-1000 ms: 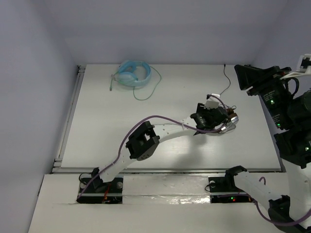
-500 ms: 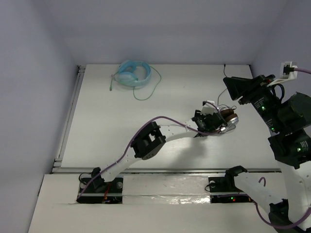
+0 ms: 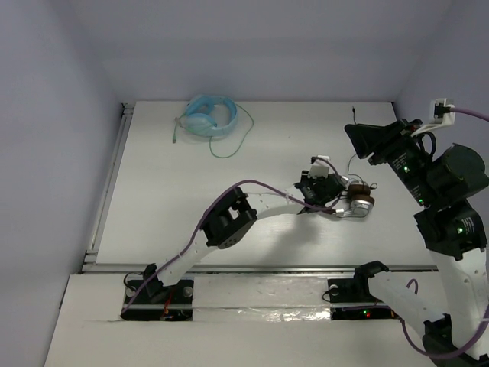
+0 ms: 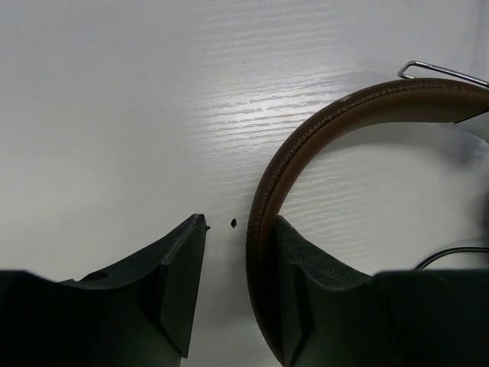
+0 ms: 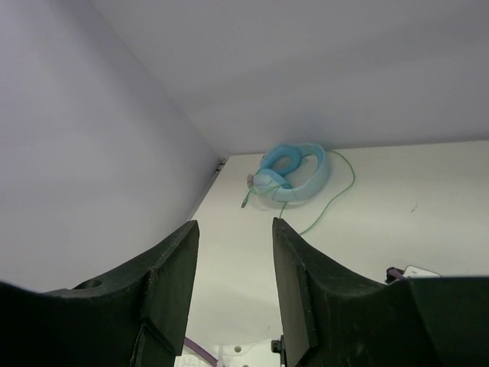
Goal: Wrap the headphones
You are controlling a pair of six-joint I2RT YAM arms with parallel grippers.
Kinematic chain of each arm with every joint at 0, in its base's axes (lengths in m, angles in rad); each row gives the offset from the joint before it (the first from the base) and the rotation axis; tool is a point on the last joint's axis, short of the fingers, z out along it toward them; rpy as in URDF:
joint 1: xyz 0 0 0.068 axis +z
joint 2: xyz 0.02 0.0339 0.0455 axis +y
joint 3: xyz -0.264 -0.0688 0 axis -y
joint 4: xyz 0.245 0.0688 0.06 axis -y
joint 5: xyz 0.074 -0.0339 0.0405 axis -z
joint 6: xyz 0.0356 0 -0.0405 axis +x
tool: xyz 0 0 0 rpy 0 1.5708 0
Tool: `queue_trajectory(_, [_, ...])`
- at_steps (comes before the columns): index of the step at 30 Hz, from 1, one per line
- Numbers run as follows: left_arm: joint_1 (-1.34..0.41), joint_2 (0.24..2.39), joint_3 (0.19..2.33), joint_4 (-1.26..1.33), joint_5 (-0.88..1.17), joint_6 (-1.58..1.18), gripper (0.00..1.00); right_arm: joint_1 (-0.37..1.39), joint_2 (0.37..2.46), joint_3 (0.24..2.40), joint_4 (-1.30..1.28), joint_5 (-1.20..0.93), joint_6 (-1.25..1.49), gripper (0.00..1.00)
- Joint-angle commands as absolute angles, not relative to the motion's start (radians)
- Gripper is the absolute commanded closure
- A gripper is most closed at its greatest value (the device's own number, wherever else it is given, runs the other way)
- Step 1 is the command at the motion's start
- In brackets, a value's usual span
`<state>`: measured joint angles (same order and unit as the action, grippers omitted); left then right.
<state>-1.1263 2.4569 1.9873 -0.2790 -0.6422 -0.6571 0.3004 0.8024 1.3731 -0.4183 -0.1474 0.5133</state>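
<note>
Swinging in from the right over the last second, the right arm is now carrying the black two-finger right gripper (image 3: 355,136) high over the far right part of the table. The black two-finger left gripper (image 3: 335,197) is sitting slightly further left than before, leaving more of the brown-and-silver over-ear headphones (image 3: 357,205) uncovered.

Seen from above, these headphones are lying on the white, faintly wood-grained table (image 3: 191,199), right of centre, with their thin dark cable (image 3: 353,115) trailing toward the far edge. Light blue over-ear headphones (image 3: 210,117) are resting well apart, near the back wall. Pale lilac-grey walls (image 3: 267,46) are closing the table in at the back and on both sides, and a metal rail (image 3: 114,176) is running along its left edge.

From the left wrist, the padded brown headband (image 4: 263,199) is curving between the jaws and lying against the picture's right-hand finger (image 4: 306,306). Bare table is showing between it and the other finger, so the jaws are standing apart, not clamped. A tiny dark speck (image 4: 233,223) is lying in that gap, and light is glaring off the grain.

From the right wrist, the fingers (image 5: 164,290) are standing apart with nothing between them, facing the far corner where the light blue set and its thin green cable (image 5: 352,180) are lying.
</note>
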Motion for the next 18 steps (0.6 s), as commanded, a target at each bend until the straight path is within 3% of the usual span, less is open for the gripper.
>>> queue_trajectory(1, [-1.095,2.422,1.994,-0.328,-0.681,-0.604,0.64,0.295,0.810,1.368,-0.354,-0.169,0.520,0.51])
queue_trajectory(7, [-1.095,2.479,2.074,-0.330,-0.637,-0.561,0.58,0.295,0.796,1.341,-0.348,-0.152,0.522,0.51])
queue_trajectory(18, [-1.095,2.583,2.183,-0.347,-0.565,-0.502,0.67,0.295,0.773,1.324,-0.364,-0.095,0.537,0.52])
